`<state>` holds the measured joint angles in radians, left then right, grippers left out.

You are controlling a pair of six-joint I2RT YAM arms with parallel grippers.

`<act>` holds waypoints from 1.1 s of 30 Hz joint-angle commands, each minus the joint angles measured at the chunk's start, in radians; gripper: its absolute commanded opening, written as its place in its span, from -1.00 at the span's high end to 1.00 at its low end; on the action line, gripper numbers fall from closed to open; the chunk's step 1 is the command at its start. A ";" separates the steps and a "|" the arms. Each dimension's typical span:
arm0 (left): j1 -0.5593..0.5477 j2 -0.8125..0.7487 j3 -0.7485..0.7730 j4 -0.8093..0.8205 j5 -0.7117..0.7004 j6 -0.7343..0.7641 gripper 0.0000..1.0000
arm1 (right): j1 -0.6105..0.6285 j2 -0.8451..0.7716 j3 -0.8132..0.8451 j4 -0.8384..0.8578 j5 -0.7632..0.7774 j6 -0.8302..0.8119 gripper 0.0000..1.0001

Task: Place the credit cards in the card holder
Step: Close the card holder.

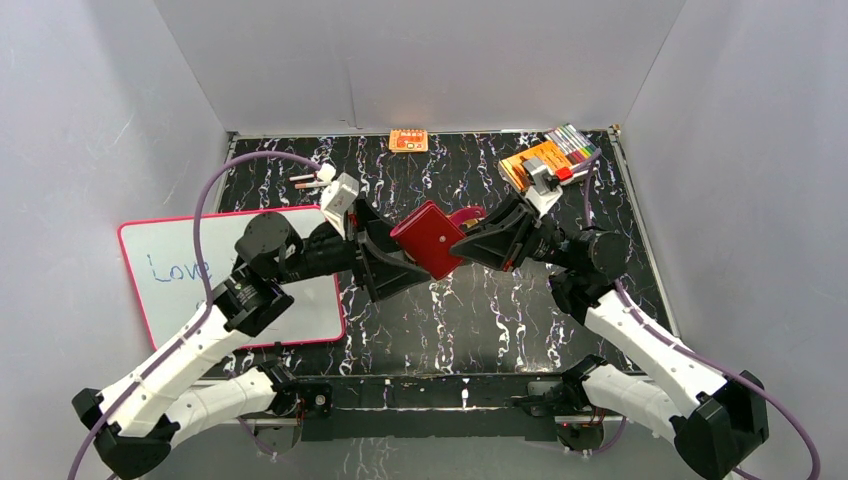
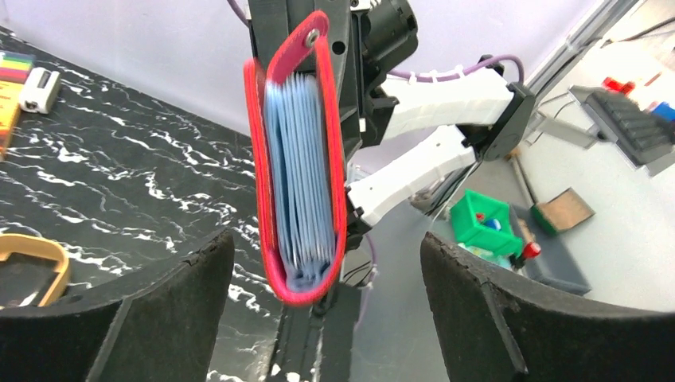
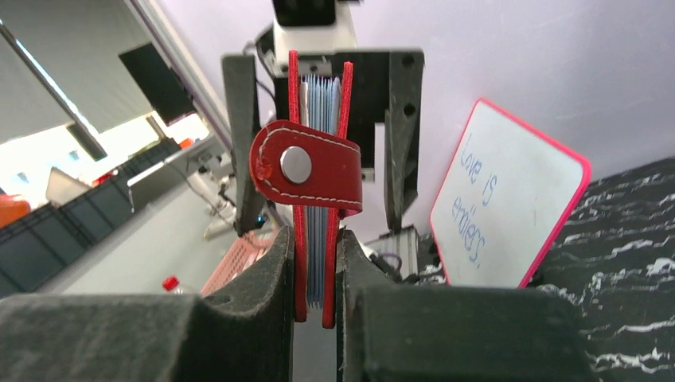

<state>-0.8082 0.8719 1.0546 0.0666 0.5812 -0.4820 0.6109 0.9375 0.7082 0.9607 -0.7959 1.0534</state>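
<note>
The card holder [image 1: 430,238], a dark red wallet with a snap tab [image 3: 306,163], hangs folded in the air above the middle of the table. My right gripper [image 3: 315,239] is shut on its lower edge, one pad on each cover. My left gripper [image 2: 326,239] stands open, its fingers [image 2: 183,302] wide on both sides of the holder and apart from it. Thin light blue edges [image 2: 298,175] are stacked between the covers. I cannot tell credit cards from pocket leaves there. No loose credit card shows on the table.
A pink-framed whiteboard [image 1: 230,280] lies at the left. An orange packet [image 1: 408,140] sits at the back wall, and an orange booklet [image 1: 530,165] with a marker pack [image 1: 572,143] at the back right. A tan tray [image 2: 32,267] lies on the table.
</note>
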 commanded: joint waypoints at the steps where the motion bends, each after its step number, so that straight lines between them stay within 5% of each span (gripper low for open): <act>1: 0.001 -0.034 -0.080 0.279 -0.071 -0.177 -0.61 | 0.005 -0.010 -0.013 0.225 0.158 0.056 1.00; 24: 0.000 0.109 -0.093 0.513 -0.195 -0.306 0.42 | 0.024 0.003 -0.093 0.277 0.316 0.077 1.00; 28: 0.000 0.113 -0.089 0.504 -0.187 -0.297 1.00 | 0.025 0.001 -0.098 0.264 0.311 0.074 1.00; 29: 0.001 0.108 -0.087 0.482 -0.202 -0.288 1.00 | 0.024 -0.006 -0.096 0.238 0.306 0.059 1.00; 33: 0.001 0.064 -0.068 0.312 -0.311 -0.233 1.00 | 0.024 -0.123 -0.044 -0.118 0.316 -0.111 0.02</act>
<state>-0.8082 0.9886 0.9398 0.4919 0.3809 -0.7742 0.6304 0.9314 0.6048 1.0683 -0.5072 1.1000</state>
